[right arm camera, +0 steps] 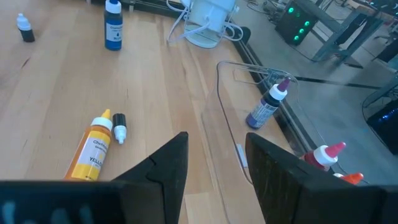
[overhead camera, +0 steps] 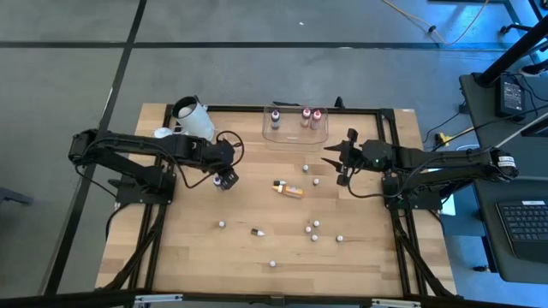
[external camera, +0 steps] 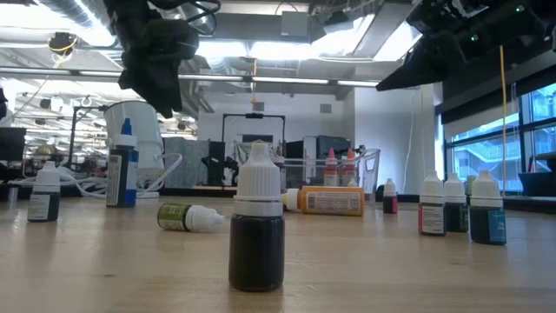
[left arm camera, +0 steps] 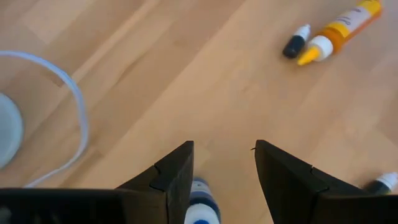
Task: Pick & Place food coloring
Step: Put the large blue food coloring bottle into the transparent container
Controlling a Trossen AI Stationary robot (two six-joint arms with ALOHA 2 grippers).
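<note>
Food coloring bottles (overhead camera: 310,229) sit scattered across my wooden table (overhead camera: 188,248), most upright, with an orange-yellow bottle (overhead camera: 288,189) lying on its side near the middle and three more standing in the clear tub (overhead camera: 294,135) at the far edge. My left gripper (left arm camera: 224,174) hangs low over the left-centre boards, fingers partly open and gripping nothing; a blue bottle (left arm camera: 201,210) stands right below, close by one finger (left arm camera: 171,180), cut off by the frame edge, so I can't tell if they touch. My right gripper (right arm camera: 211,163) hovers beside the tub, fingers parted too, holding nothing. A white cup (overhead camera: 193,118) lies near my left arm. Colours of the small scattered bottles are hard to make out from overhead.
</note>
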